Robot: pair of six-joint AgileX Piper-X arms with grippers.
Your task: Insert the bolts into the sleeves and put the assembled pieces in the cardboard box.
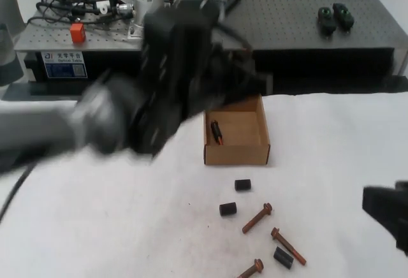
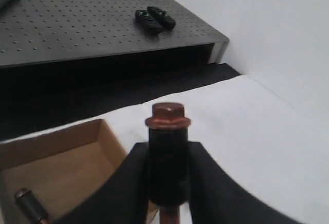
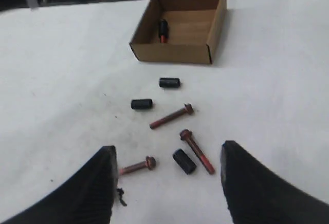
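Black left end effector [image 2: 167,154] squeezes sleeve [image 2: 168,168] with bolt [image 2: 167,115] in it, just over cardboard box [image 2: 61,143] at worktop [image 3: 61,80] far edge. One joined piece [image 3: 163,30] lies inside. Right end effector [image 3: 167,152] wide open, holding nothing, above loose bolts [image 3: 172,117], sleeves [image 3: 141,104].

The cardboard box [image 3: 172,53] is matt brown paperboard. The loose bolts [image 3: 172,116] are coppery metal with a dull sheen, and the sleeves [image 3: 169,82] are matt black, plastic or rubber. The assembled piece [image 2: 167,167] in the left gripper [image 2: 168,149] shows both finishes. Slightly fuzzy white cloth [image 3: 61,80] covers the near bench. The far perforated board [image 2: 67,23] is matt dark metal.
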